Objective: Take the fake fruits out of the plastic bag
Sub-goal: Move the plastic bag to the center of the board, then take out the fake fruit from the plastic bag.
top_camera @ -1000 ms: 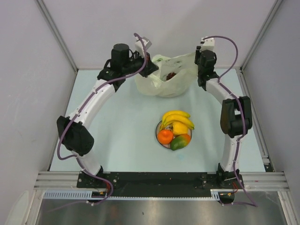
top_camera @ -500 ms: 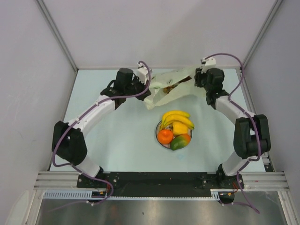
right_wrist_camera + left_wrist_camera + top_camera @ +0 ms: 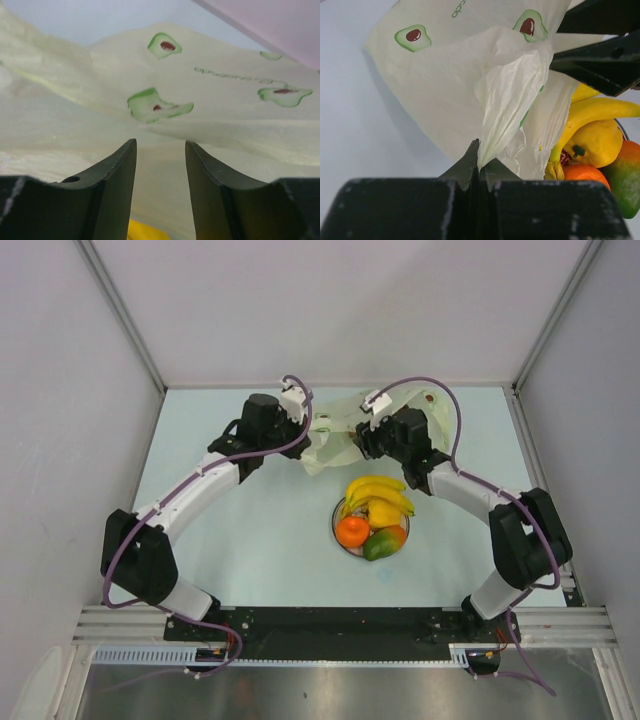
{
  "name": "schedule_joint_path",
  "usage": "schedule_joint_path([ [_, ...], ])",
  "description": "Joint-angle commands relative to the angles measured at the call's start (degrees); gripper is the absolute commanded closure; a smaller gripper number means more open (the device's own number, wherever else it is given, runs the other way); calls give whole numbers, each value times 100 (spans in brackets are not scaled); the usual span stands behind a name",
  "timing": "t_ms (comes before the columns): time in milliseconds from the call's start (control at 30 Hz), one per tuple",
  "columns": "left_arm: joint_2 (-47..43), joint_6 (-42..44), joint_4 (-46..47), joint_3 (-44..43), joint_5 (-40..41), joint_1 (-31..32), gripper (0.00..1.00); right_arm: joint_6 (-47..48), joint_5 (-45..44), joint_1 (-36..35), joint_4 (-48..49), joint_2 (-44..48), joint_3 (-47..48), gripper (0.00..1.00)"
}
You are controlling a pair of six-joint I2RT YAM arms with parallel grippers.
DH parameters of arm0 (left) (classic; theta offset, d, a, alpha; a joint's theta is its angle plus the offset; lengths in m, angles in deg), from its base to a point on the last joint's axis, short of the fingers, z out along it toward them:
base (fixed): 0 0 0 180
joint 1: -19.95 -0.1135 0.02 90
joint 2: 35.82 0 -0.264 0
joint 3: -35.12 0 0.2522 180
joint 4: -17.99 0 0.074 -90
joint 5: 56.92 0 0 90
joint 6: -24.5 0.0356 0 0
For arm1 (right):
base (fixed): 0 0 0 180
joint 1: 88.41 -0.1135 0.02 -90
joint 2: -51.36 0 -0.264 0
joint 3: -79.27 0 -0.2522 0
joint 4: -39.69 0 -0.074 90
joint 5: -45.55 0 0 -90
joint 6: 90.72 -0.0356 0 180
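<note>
Thin cream plastic bag (image 3: 335, 435) has been pulled to the round white plate (image 3: 335, 518); left gripper (image 3: 479, 167) pinches it, right gripper (image 3: 160, 145) has released, emptying likely next

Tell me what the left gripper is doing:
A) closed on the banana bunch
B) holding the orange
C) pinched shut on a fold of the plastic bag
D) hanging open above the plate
C: in the left wrist view the left gripper has its fingers closed on a fold of the plastic bag, and the orange sits off to the side, untouched.
</note>
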Motion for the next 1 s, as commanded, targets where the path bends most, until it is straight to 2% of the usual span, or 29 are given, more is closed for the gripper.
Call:
schedule_joint_path([
  [0, -160, -221, 158, -74, 96, -13, 100, 11, -346, -20, 431, -269, 606, 54],
  [200, -177, -345, 202, -117, 26, -13, 100, -514, -970, 234, 133, -1077, 1342, 55],
  [500, -169, -397, 158, -240, -238, -13, 100, -560, -1349, 490, -123, -2316, 2415, 30],
  [700, -116, -354, 53, -302, -361, -13, 100, -736, -1191, 534, -263, -3187, 3110, 21],
  [867, -63, -336, -26, -346, -396, -13, 100, -886, -1471, 569, -869, -3864, 4129, 21],
  [900, -63, -336, -18, -346, -405, -13, 99, -824, -1472, 586, -870, -4030, 4226, 23],
  [967, -28, -327, -26, -363, -405, -13, 100, -605, -1280, 595, -966, -4171, 4480, 35],
])
